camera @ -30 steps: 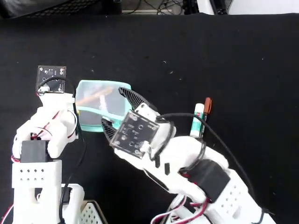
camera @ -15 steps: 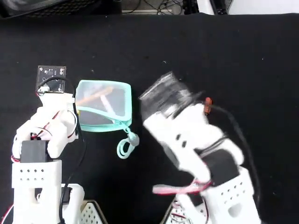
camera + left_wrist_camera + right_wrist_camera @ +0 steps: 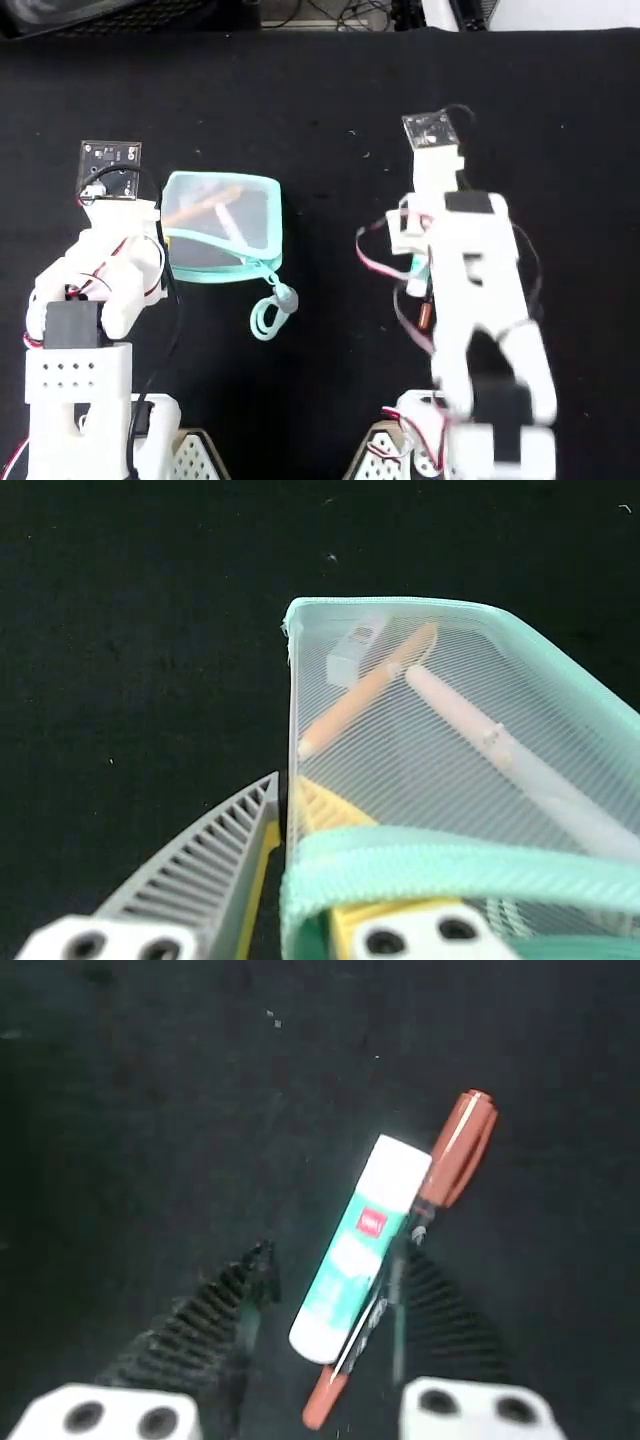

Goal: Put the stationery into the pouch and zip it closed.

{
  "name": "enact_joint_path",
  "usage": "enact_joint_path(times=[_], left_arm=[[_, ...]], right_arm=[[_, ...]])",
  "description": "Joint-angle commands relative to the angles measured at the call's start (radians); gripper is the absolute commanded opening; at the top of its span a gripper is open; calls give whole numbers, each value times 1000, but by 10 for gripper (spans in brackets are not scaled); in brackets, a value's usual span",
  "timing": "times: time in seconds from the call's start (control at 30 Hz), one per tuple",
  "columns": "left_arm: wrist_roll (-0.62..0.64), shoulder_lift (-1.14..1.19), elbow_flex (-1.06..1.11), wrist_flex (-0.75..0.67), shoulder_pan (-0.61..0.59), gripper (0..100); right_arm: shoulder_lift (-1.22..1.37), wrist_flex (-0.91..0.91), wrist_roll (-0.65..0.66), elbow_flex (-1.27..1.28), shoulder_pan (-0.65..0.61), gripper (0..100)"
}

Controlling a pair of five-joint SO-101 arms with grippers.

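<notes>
Pouch [image 3: 220,228] centre left, half filled, seemingly unzipped, pinched by left gripper [image 3: 288,785]; glue stick [image 3: 358,1250], marker [image 3: 440,1175] outstanding between spread right gripper [image 3: 335,1260].

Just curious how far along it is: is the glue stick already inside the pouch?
No, the glue stick lies on the black table beside a brown pen, outside the pouch.
</notes>
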Motion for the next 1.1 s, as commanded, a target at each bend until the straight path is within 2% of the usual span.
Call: enact_joint_path(times=[0.0,0.2,0.43,0.73,0.9,1.07], left_arm=[[6,-2,-5,-18,-8,30],[6,-2,-5,-18,-7,30],[6,-2,-5,-21,-8,30],[6,-2,-5,-20,-8,30],[6,-2,-5,-20,-8,30],[6,-2,-5,-23,-8,30]], right_arm=[[176,8,-9,-174,40,157],[403,101,-2,-406,86,162],[547,164,2,-539,55,161],[576,227,64,-544,-80,158],[572,239,101,-522,-95,83],[486,227,158,-358,-101,57]])
